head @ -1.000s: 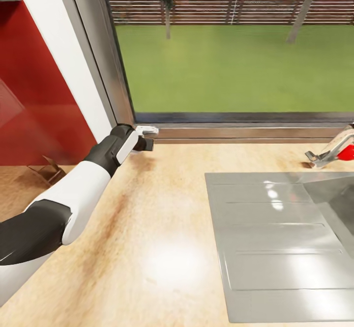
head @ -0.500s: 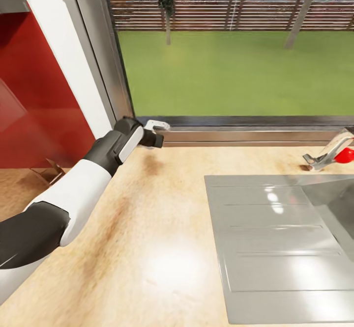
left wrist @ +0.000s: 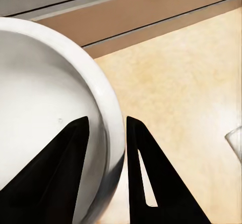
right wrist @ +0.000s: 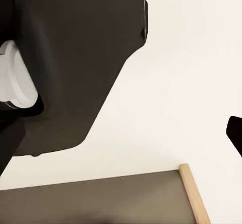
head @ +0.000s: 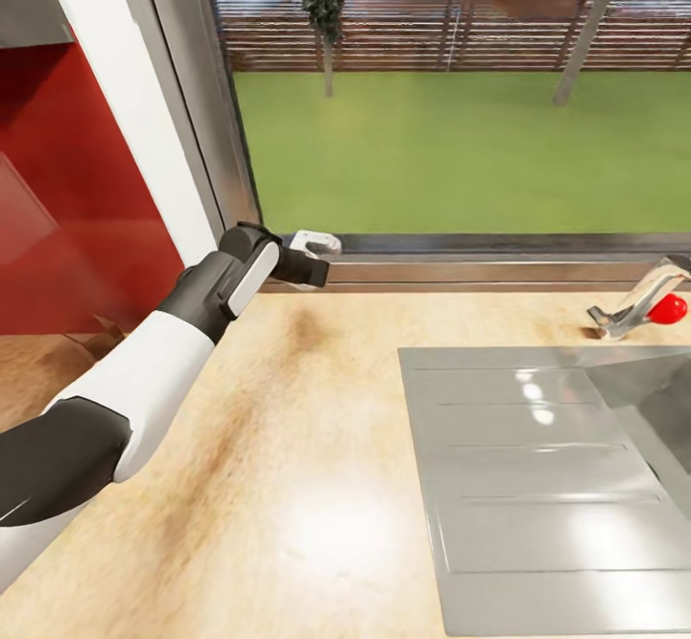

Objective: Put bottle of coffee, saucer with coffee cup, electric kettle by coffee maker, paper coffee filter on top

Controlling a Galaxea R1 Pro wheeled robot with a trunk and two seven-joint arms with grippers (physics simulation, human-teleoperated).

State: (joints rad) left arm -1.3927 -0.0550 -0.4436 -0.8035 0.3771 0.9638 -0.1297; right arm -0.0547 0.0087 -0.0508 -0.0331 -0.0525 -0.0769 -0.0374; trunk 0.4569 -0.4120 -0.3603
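Here the left arm (head: 163,370) reaches out over the counter (head: 288,485) toward the window (head: 461,150), its gripper (head: 312,260) just short of the sill and left of the sink (head: 547,485). In the left wrist view the two dark fingers (left wrist: 146,173) straddle the rim of a white round dish (left wrist: 45,108), one finger inside the rim and one outside, so the gripper (left wrist: 107,133) is clamped on it. It is probably the saucer, though the close view makes that hard to confirm. In the head view a pale piece of it shows at the gripper, above the counter's far edge. Whether it touches the counter I cannot tell. Beyond the dish the wrist view shows bare counter and the brown sill strip (left wrist: 151,17).

The sink's steel drainboard lies flat on the counter, well to the right of the gripper. At the sink's far right corner stands a tap (head: 638,303) with a red knob (head: 667,309), near the sill. A red wall panel (head: 67,198) lies left of the sink, beyond the arm, at the counter's end.

The right wrist view shows a white surface (right wrist: 186,82), a dark shape (right wrist: 75,57) and a wooden edge (right wrist: 194,193). A black sliver at the frame's edge may be a fingertip, and how the right gripper stands cannot be told from it.
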